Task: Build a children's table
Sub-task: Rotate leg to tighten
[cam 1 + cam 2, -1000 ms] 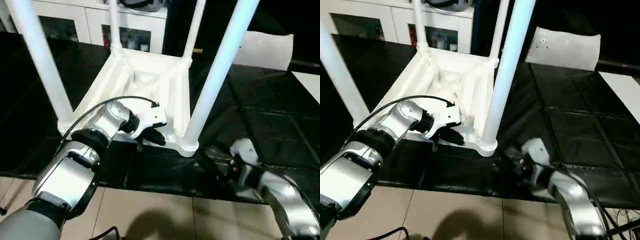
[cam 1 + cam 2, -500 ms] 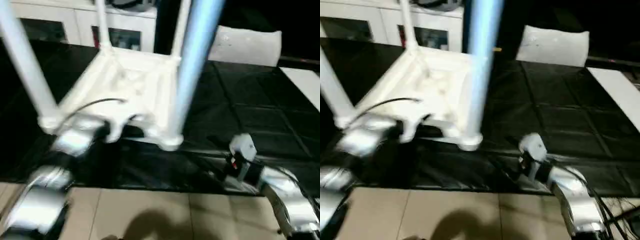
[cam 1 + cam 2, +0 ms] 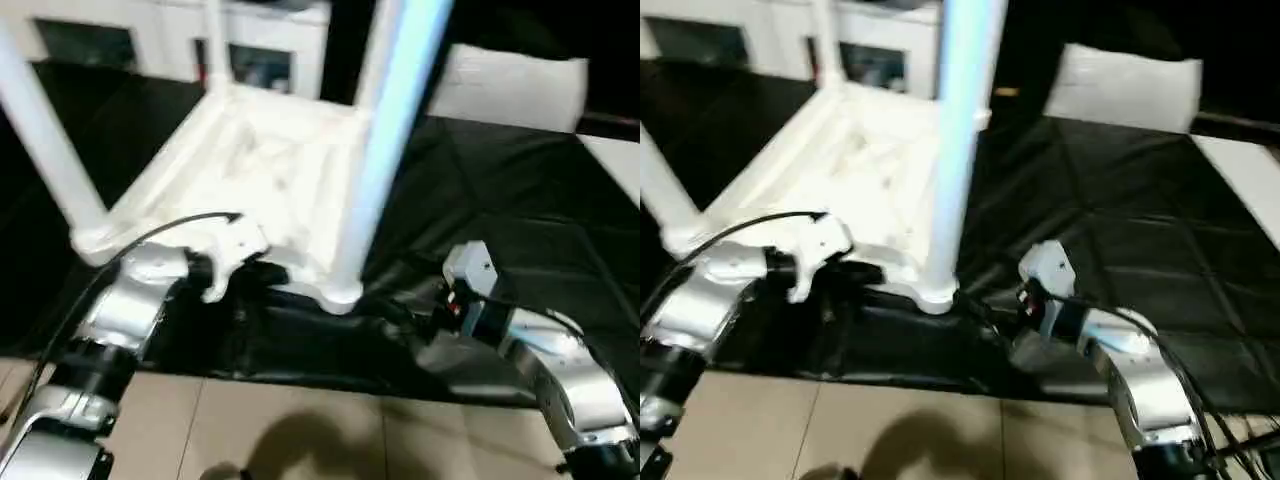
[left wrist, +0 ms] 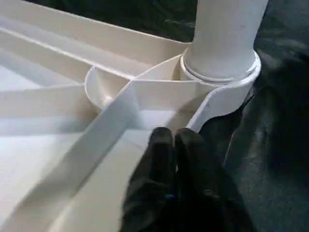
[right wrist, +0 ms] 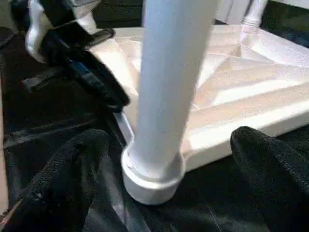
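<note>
Tabletop (image 3: 270,175): upside down on black mat (image 3: 520,200), legs up | left gripper (image 4: 175,140): clenched, over near rim | right gripper (image 5: 159,159): spread wide, flanking near leg (image 5: 166,87), touching nothing.

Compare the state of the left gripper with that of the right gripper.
The left gripper has its fingers pressed together on the tabletop rim; the right gripper is spread wide. The left sits beside the near leg; the right straddles that leg without touching it. Both have black fingers.
</note>
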Controlling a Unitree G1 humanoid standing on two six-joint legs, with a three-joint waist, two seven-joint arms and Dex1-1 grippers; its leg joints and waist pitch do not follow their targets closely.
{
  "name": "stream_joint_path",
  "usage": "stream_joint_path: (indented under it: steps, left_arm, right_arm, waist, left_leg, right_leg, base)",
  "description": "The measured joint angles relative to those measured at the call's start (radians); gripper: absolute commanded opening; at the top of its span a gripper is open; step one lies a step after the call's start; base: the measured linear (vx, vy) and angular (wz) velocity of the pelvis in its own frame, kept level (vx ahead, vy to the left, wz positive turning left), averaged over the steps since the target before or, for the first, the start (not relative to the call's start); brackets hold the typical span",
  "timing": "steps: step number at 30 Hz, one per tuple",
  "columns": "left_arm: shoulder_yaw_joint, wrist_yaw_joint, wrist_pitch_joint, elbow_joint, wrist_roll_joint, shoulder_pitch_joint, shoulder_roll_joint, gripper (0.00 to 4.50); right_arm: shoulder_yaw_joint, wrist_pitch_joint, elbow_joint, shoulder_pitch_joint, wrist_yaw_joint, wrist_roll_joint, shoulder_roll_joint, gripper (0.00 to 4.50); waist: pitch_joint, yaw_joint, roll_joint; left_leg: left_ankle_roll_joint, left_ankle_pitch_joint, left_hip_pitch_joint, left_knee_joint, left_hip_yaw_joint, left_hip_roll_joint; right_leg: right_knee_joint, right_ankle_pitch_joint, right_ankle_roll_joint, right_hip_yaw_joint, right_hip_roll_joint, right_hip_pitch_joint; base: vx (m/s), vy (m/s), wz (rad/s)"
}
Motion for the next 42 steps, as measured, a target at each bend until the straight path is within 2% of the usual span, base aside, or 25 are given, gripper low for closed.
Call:
stream_joint_path:
  steps: [3,6,8,17,23,28,33,42]
  left_arm:
    - [-0.012,-0.031,-0.022,0.02,0.011,-0.047,0.014,0.81]
    - [-0.034,-0.081,-0.057,0.057,0.014,-0.073,0.025,0.93]
    - [-0.059,-0.132,-0.084,0.115,0.014,-0.099,0.027,1.25]
    - [-0.124,-0.19,-0.203,0.325,0.084,-0.212,0.003,1.82]
    - [-0.144,-0.125,-0.278,0.477,0.124,-0.301,-0.056,1.82]
    - [-0.151,-0.096,-0.32,0.559,0.147,-0.342,-0.086,1.82]
    - [-0.187,-0.099,-0.352,0.659,0.193,-0.373,-0.104,1.82]
    - [-0.194,-0.161,-0.344,0.717,0.204,-0.417,-0.105,1.04]
  right_arm:
    - [0.0,0.009,-0.022,0.003,0.0,0.006,-0.004,4.5]
    - [0.0,0.025,-0.029,0.009,0.001,0.007,-0.011,4.5]
    - [0.001,0.043,-0.049,0.024,0.005,0.011,-0.02,4.5]
    - [0.0,0.069,-0.066,0.031,0.022,0.028,-0.044,4.5]
    - [0.0,0.072,-0.069,0.038,0.029,0.031,-0.052,4.5]
    - [0.0,0.067,-0.065,0.038,0.03,0.031,-0.053,4.5]
    - [0.001,0.052,-0.047,0.038,0.032,0.03,-0.053,4.5]
    - [0.001,0.039,-0.012,0.037,0.053,0.03,-0.057,4.5]
  waist:
    - [0.0,0.003,0.0]
    - [0.0,0.003,0.0]
    - [0.0,0.005,0.0]
    - [0.0,0.009,0.0]
    - [0.0,0.009,0.0]
    - [0.0,0.009,0.0]
    - [0.0,0.009,0.0]
    - [0.0,0.007,0.0]
  left_leg:
    - [-0.001,0.001,0.002,0.001,0.0,0.0]
    - [-0.003,0.003,0.002,0.001,0.0,0.0]
    - [-0.005,0.004,0.002,0.001,0.0,0.0]
    - [-0.004,0.011,0.003,0.0,0.0,0.0]
    - [-0.003,0.011,0.003,0.001,0.001,0.0]
    - [-0.003,0.011,0.002,0.001,0.001,0.0]
    - [-0.003,0.012,0.002,0.001,0.001,0.0]
    - [-0.002,0.012,0.002,0.0,0.001,0.0]
  right_leg:
    - [0.0,0.002,0.002,0.001,0.0,0.001]
    - [0.0,0.004,0.0,0.001,0.0,0.001]
    - [0.0,0.007,0.0,0.001,0.0,0.001]
    - [0.0,0.014,0.0,0.001,0.0,0.001]
    - [0.0,0.015,0.0,0.002,-0.001,0.001]
    - [0.0,0.015,0.0,0.001,-0.001,0.001]
    - [0.0,0.015,0.0,0.001,-0.001,0.001]
    - [0.0,0.015,0.0,0.001,-0.001,0.001]
  base:
    - [0.0,0.0,0.0]
    - [0.0,0.0,0.0]
    - [0.0,0.0,0.0]
    - [0.0,0.0,0.0]
    - [0.0,0.0,0.0]
    - [0.0,0.0,0.0]
    - [0.0,0.0,0.0]
    - [0.0,0.0,0.0]
